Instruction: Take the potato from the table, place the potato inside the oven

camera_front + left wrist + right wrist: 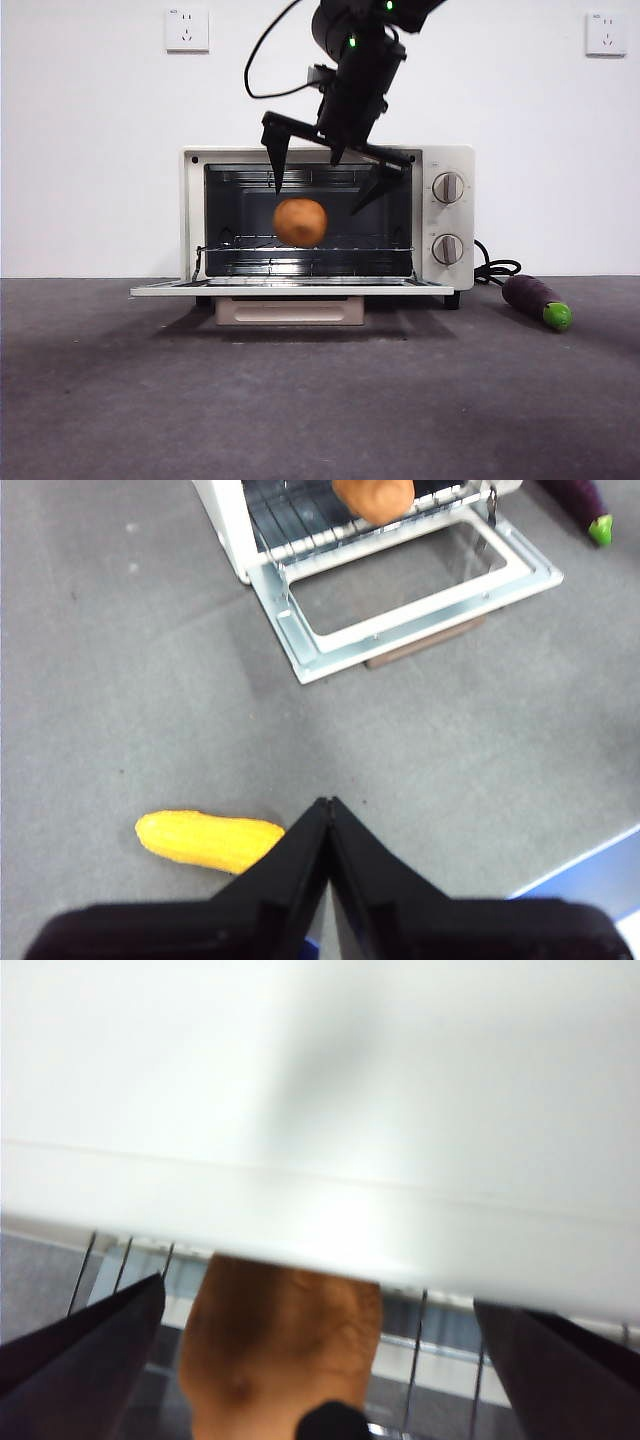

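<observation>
The potato (pixel 300 222) sits on the wire rack (pixel 310 243) inside the oven (pixel 328 224), whose door (pixel 290 287) lies folded down flat. The right hand (pixel 325 190) hangs just above it at the oven mouth — jaws spread wide, clear of the potato. The left hand (pixel 328 810) waits over the bench (pixel 320 400) with jaws pressed together, near a yellow corn cob (pixel 210 841). A purple eggplant (pixel 537 301) lies beside the oven.
</observation>
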Robot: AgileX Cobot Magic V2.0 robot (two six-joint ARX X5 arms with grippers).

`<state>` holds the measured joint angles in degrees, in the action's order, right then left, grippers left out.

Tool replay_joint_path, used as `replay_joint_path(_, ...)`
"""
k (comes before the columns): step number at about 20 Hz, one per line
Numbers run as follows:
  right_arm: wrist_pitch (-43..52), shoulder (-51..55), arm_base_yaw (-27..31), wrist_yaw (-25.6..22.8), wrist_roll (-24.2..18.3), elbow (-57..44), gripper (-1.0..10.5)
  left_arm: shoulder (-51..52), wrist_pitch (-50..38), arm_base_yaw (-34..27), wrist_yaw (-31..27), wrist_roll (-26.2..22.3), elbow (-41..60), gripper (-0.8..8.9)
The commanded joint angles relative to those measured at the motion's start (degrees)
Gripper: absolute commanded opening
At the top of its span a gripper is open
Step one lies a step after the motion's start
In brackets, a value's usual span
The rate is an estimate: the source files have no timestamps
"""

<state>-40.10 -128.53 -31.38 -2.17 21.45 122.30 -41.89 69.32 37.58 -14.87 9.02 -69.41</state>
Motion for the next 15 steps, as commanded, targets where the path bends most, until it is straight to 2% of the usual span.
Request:
replay_joint_path(1,-5.11,-1.11,-0.92,0.42,-2.14,2.6,5.8,0.13,0.44,0.13,-0.24,-0.42,0.31,-0.06)
replay_joint_path(9,-20.61,-0.98,-2.91,1.95,-2.82,11.41,5.7,0.13,0.52,0.13,-0.44,-0.44,0.31,-0.05)
replay_joint_path(12,-28.09,-0.94,-3.69,1.55,-4.35,15.98,5.7,0.11,0.96,0.13,-1.68,-0.44,0.31,-0.05)
replay_joint_path(15,-37.64,-0.94,-4.81,-0.22,-7.63,21.33,5.7,-0.52,2.1,0.13,-4.72,-0.46,0.31,-0.05)
